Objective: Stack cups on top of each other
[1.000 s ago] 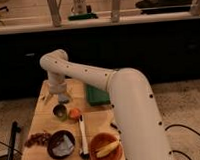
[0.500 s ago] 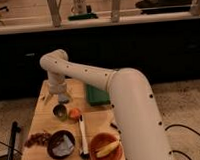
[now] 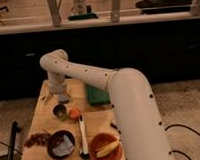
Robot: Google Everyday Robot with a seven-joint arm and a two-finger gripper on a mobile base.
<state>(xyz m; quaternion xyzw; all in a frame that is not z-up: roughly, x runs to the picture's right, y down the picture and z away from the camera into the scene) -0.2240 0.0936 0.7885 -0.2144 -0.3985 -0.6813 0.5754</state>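
Note:
A small yellowish-green cup with a dark inside stands on the wooden table, left of middle. My gripper hangs from the white arm directly above and slightly behind the cup, close to its rim. A second cup does not show apart from it. A small orange round thing lies right beside the cup.
A wide dark brown bowl with crumpled paper sits at the front left. A wide orange bowl holding a banana sits at the front right. A knife-like tool lies between them. A green block lies at the back. Brown bits lie at the left edge.

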